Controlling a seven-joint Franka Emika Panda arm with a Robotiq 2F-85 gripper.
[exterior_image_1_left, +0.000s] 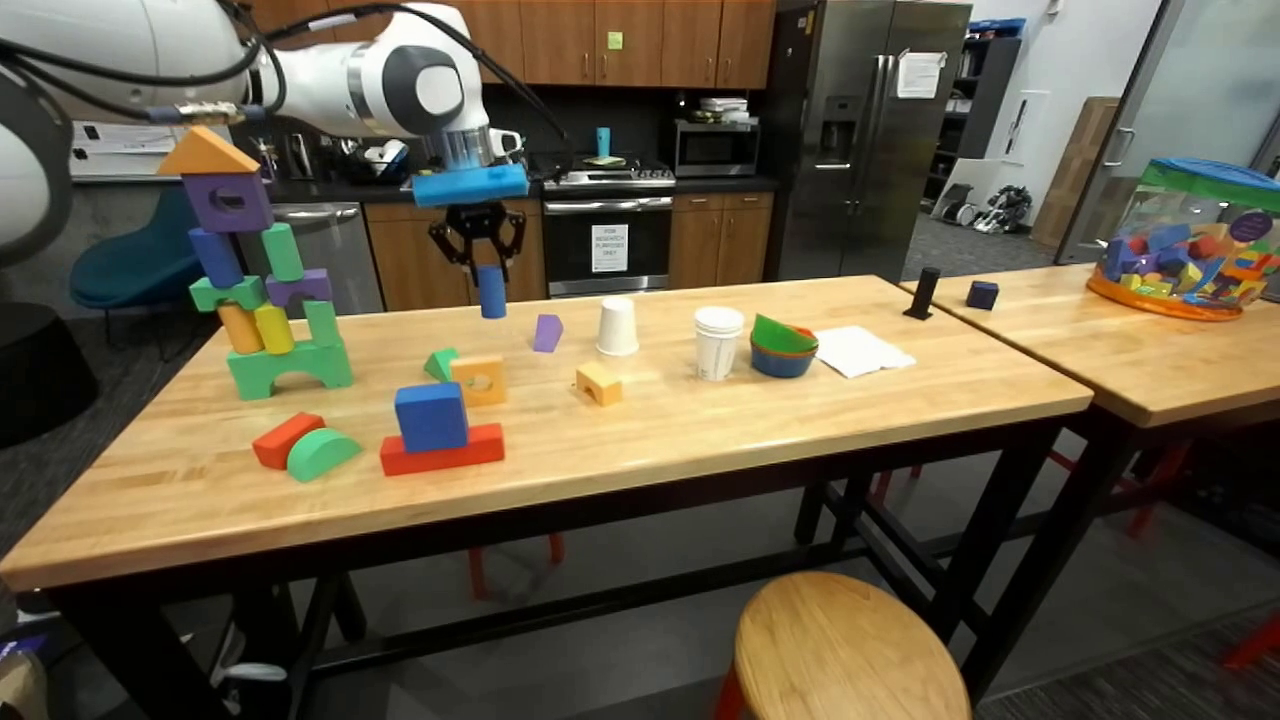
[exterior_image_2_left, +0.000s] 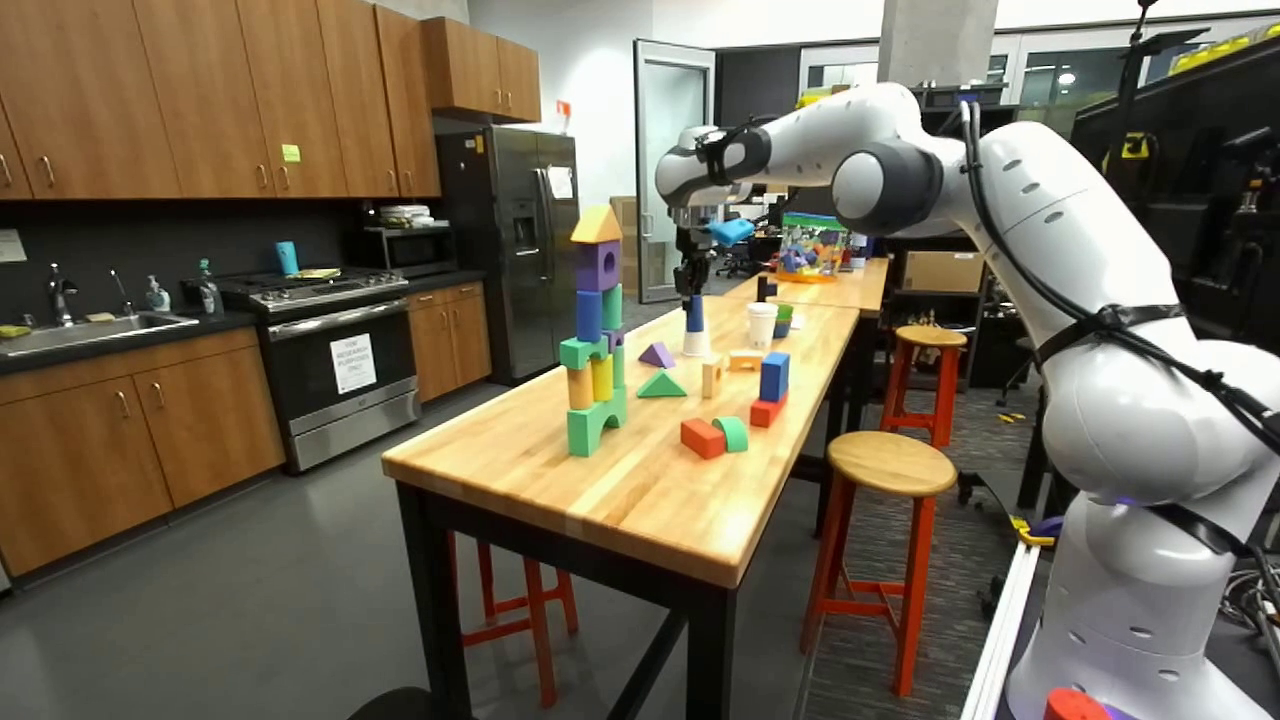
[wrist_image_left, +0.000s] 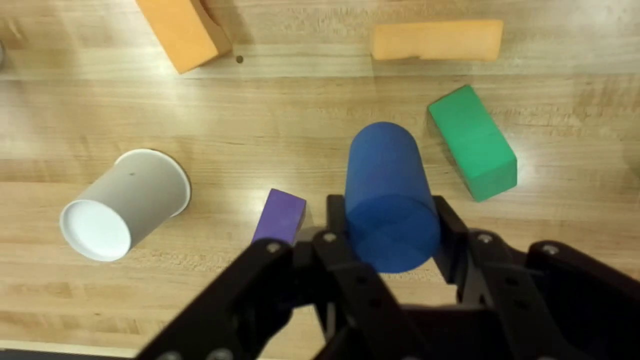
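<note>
A stool (exterior_image_1_left: 850, 650) came first in an exterior view, just in front of the table (exterior_image_1_left: 640, 440). Toward the table's near side lay a red block (exterior_image_1_left: 276, 444) with a green half-round (exterior_image_1_left: 322, 457) just beside it; farther along that side, a blue block (exterior_image_1_left: 431, 418) stood on a red bar (exterior_image_1_left: 445, 462). Behind these were an orange arch (exterior_image_1_left: 603, 388) and, at the left, a tower (exterior_image_2_left: 590, 318) of coloured blocks, topped by an orange roof-shaped piece. An orange block (exterior_image_1_left: 478, 397) with a hole partly hid a green wedge (wrist_image_left: 475, 145). Next stood a paper cup (exterior_image_1_left: 716, 350), near some nested bowls (exterior_image_1_left: 783, 362) in green, red and blue, with a white sheet (exterior_image_1_left: 860, 350) beyond them. Deeper in, an upturned cup (exterior_image_1_left: 618, 328) stood near a purple block (exterior_image_1_left: 547, 333). Over that far part of the table hung the gripper (wrist_image_left: 391, 220), its jaws closed on the sides of a blue cylinder (wrist_image_left: 387, 170) and parted only by its width. The cylinder pointed downward above the tabletop; in the wrist view it showed between the purple block and the green wedge. On the next table were a dark cube (exterior_image_1_left: 982, 295) and a jar (exterior_image_1_left: 1190, 240) of blocks. A stove (exterior_image_1_left: 650, 240) and a fridge (exterior_image_1_left: 850, 150) stood farthest back.
</note>
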